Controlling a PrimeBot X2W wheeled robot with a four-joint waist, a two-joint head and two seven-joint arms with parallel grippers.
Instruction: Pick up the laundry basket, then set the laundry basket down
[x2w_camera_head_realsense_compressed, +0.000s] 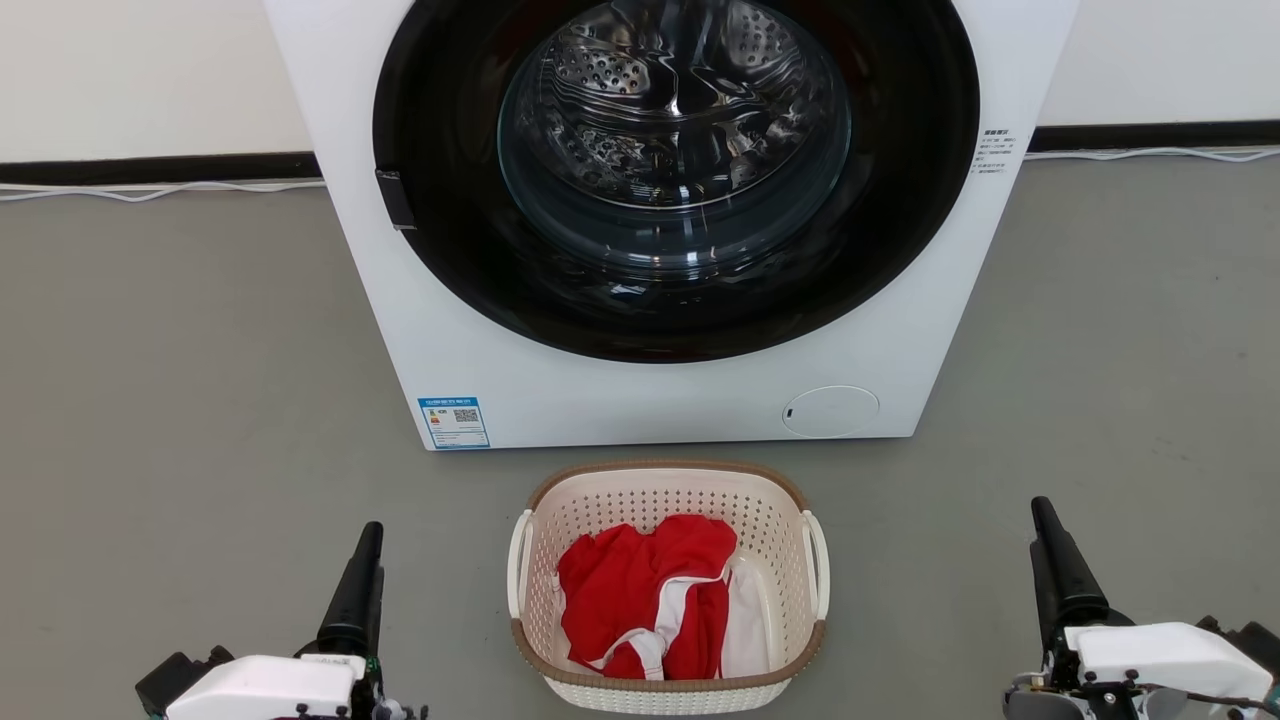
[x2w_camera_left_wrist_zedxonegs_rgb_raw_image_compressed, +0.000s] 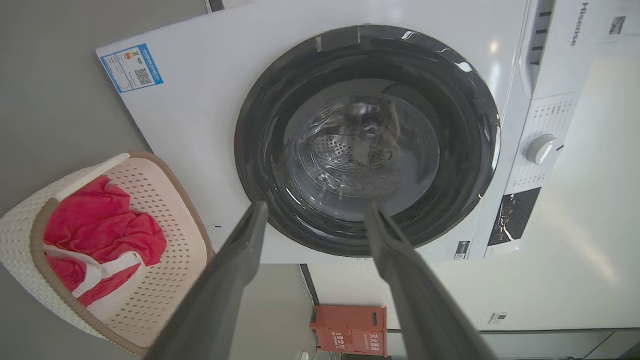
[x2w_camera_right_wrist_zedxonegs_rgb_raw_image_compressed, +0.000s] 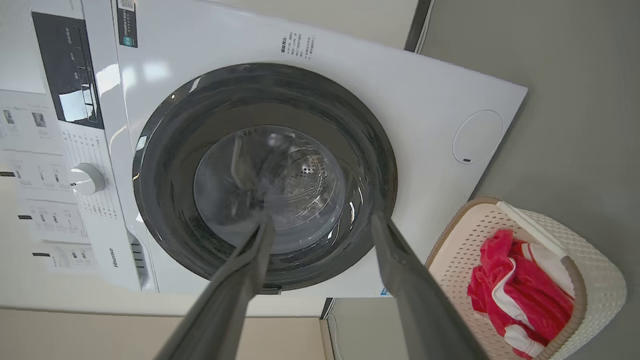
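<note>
- Both jaws spread, empty: left gripper (x2w_camera_left_wrist_zedxonegs_rgb_raw_image_compressed: 316, 206), right gripper (x2w_camera_right_wrist_zedxonegs_rgb_raw_image_compressed: 323, 220).
- laundry basket (x2w_camera_head_realsense_compressed: 667, 693) bottom centre, head view.
- Best: pinch both side handles (x2w_camera_head_realsense_compressed: 519, 562), lift level.

Washing machine (x2w_camera_head_realsense_compressed: 650, 400) on grey floor (x2w_camera_head_realsense_compressed: 150, 350), white wall (x2w_camera_head_realsense_compressed: 150, 70) behind.

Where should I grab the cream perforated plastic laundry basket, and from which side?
Take the cream perforated plastic laundry basket by its two white loop handles: left gripper on the left handle from the left, right gripper on the right handle from the right. The handles stand off the side walls, the basket sits upright between the arms, and both jaws are open.
</note>
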